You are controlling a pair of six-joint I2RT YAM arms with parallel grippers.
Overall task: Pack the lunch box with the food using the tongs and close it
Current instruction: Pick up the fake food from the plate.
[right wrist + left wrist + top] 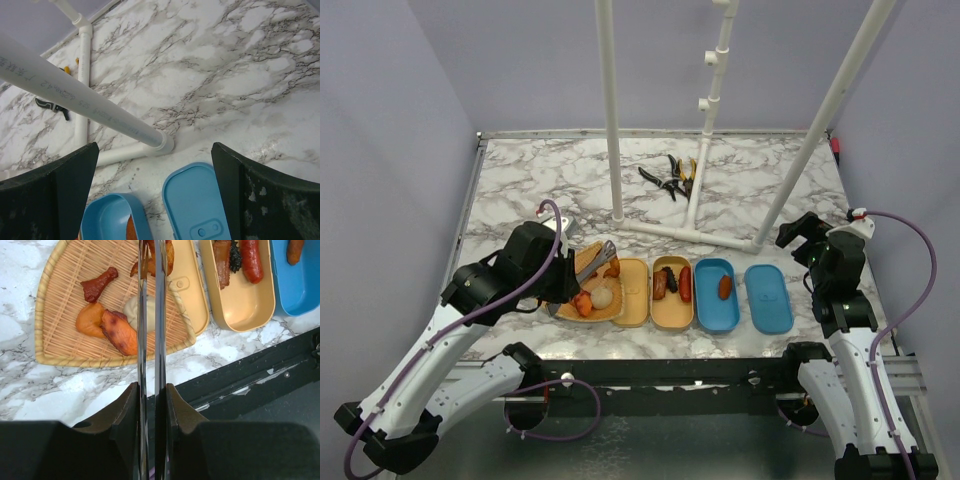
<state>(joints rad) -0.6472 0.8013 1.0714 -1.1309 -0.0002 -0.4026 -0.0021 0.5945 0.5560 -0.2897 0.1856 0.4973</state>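
The left gripper point(151, 395) is reaching over a woven tray point(60, 300) at the left of the marble table point(770, 180). It is clenching the tongs point(160, 340), with one finger pressing on each metal arm. The two arms are running almost side by side across the tray. Their tips are sitting at an orange-brown piece point(169, 255) near the tray's far edge; whether they are pinching it cannot be told.

More food is lying on the tray: a brown drumstick point(99, 284), two orange pieces point(90, 320) touching each other, and a beige ball point(134, 310) just beside them.

Right of the tray, a beige lid point(192, 300) is lying flat, partly under the tray's edge. Next, a beige box point(240, 305) is holding a dark brown piece point(222, 260) and a red sausage point(250, 260). Beside it a blue box point(300, 285) is holding one orange sausage point(295, 250), and a blue lid point(768, 298) is lying at the end of the row.

Behind the row, pliers point(670, 178) are lying near a white pipe frame point(692, 215).

At the far right, the right gripper point(800, 235) is hovering over bare table behind the blue lid, jaws spread wide and grasping nothing.
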